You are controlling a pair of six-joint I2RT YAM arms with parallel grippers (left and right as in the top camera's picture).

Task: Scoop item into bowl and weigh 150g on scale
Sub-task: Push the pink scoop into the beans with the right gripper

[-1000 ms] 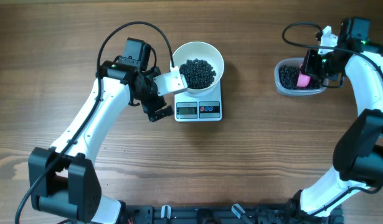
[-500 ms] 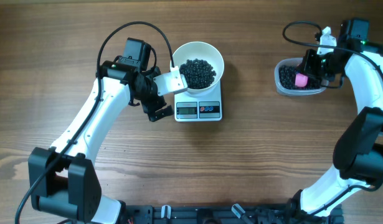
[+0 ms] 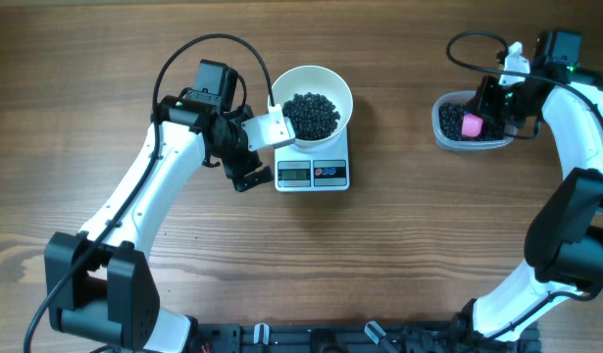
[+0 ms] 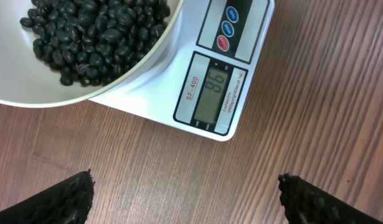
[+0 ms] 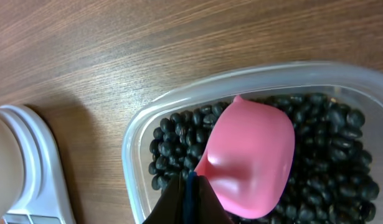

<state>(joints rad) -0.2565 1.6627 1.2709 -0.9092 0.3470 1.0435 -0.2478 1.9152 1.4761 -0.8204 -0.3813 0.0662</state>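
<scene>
My right pincer (image 3: pixel 489 110) grips the one pink scoop (image 5: pixel 250 155), its cup pointing to eight o'clock over the one tub (image 5: pixel 135 138) of beans (image 5: pixel 172 155). The one part-filled bowl (image 3: pixel 336 82) sits on the one scale (image 3: pixel 330 175), well apart at nine o'clock and nearer my wide-open left pincer (image 3: pixel 247 176).

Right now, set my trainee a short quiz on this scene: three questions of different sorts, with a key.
1. True or false: the bowl of black beans stands on the scale.
2. Where is the pink scoop? A: over the beans in the clear tub. B: in the bowl. C: on the scale beside the bowl.
3. Fill in: the left gripper is ___ and holds nothing.
Key: 1 true; 2 A; 3 open.
</scene>
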